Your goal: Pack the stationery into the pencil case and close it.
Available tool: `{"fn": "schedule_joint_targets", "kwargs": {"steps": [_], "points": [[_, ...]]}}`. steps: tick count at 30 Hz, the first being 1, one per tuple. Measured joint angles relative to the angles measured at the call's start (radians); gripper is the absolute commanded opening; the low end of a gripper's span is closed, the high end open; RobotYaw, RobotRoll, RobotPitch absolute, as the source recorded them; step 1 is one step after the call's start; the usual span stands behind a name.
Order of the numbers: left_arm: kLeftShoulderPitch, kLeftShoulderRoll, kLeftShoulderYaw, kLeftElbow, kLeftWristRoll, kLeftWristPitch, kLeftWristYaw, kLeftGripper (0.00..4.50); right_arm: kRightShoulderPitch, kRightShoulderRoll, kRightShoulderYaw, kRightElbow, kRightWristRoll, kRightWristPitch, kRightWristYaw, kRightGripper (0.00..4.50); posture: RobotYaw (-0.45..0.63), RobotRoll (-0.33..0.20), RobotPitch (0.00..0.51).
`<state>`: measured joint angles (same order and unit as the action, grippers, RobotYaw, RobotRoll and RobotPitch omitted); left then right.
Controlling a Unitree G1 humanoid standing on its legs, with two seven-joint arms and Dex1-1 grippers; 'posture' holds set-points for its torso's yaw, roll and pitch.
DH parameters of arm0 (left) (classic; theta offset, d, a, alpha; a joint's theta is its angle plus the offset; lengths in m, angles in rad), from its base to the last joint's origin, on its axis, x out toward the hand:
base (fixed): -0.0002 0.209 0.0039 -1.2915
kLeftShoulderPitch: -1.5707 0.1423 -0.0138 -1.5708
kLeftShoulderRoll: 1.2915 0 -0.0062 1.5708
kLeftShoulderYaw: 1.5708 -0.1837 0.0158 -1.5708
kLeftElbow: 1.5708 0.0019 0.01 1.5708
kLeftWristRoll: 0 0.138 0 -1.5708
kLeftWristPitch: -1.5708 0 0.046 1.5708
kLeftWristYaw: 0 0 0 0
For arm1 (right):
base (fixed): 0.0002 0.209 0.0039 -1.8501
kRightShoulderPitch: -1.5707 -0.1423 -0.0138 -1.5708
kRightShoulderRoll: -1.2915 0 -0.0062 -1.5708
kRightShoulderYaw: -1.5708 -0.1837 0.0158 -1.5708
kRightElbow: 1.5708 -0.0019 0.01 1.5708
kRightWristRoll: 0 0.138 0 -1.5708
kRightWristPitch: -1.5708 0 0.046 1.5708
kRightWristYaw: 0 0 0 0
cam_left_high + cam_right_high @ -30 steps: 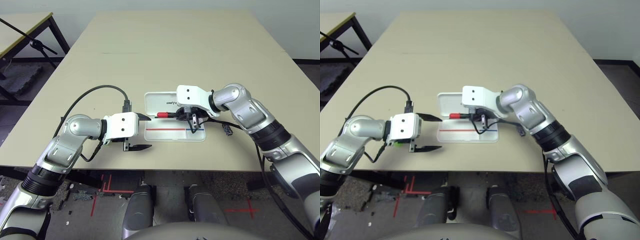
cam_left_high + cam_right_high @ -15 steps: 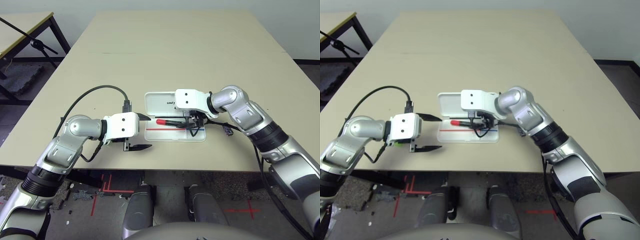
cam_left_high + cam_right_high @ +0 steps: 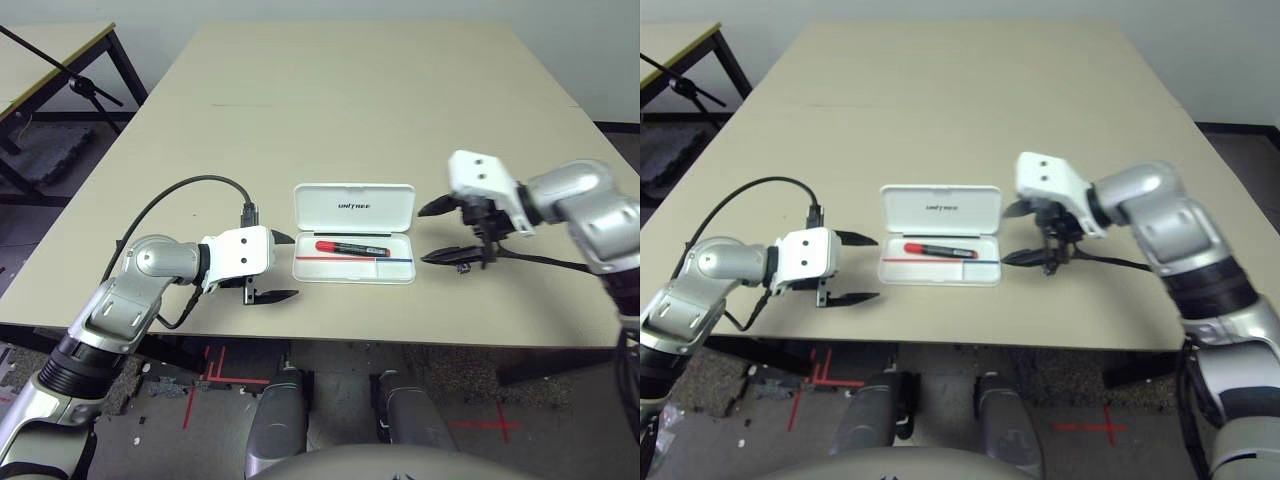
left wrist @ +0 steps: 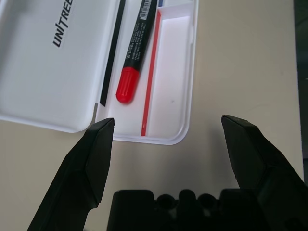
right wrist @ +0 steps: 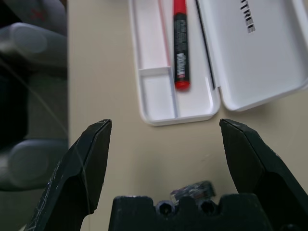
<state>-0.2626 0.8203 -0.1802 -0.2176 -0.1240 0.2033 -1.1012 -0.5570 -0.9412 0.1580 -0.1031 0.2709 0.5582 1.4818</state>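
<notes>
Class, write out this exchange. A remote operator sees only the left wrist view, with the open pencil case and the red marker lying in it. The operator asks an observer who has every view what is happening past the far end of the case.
Operator: Where is the other arm right now?
Observer: The right gripper hovers just off the right end of the pencil case. It is open and not touching the case.
Operator: Is anything lying outside the case on that side?
Observer: Yes, a small dark object lies on the table close to that gripper, outside the case.
</notes>
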Motion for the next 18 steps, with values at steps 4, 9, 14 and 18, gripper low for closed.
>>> {"fn": "schedule_joint_targets", "kwargs": {"steps": [4,9,14,18], "points": [[0.0,-0.001,0.024,0.0,0.0,0.112,0.059,4.5,0.037,-0.015,-0.017,-0.055,0.049,0.021,0.001,4.48,0.03,0.0,0.096],[-0.013,-0.005,0.045,-0.006,0.011,0.361,0.168,4.5,0.069,-0.002,-0.016,-0.081,0.06,0.026,-0.045,4.48,0.03,0.0,0.099],[-0.077,-0.018,0.095,-0.017,0.011,0.66,0.292,4.5,0.079,0.013,-0.011,-0.094,0.061,0.026,-0.081,4.48,0.04,0.0,0.104],[-0.141,-0.05,0.142,-0.044,-0.012,0.912,0.37,4.5,0.084,0.015,-0.002,-0.094,0.06,0.021,-0.091,4.48,0.04,0.0,0.104]]}}
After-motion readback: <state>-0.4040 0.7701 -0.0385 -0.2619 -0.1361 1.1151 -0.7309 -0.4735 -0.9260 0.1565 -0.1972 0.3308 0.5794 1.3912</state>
